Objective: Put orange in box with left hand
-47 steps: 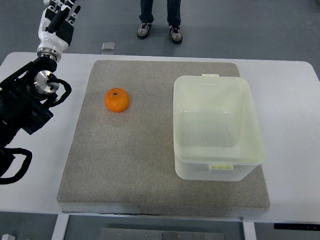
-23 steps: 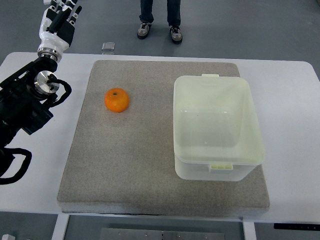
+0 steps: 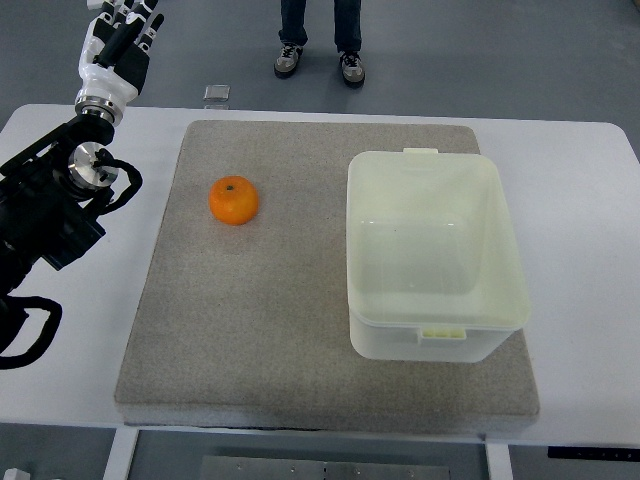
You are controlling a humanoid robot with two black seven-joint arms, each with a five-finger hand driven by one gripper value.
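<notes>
orange [image 3: 233,200] sits alone on the grey mat [image 3: 300,350], below and right of the left hand [image 3: 115,42], well apart from it. hand is raised past the table's [image 3: 600,200] far left corner, fingers extended and relaxed, holding nothing. step in hand, as i judge it: reach not begun. next move calls for bringing the hand down over the fruit and closing round it. box [image 3: 435,255], further right again, is open-topped and looks empty.
</notes>
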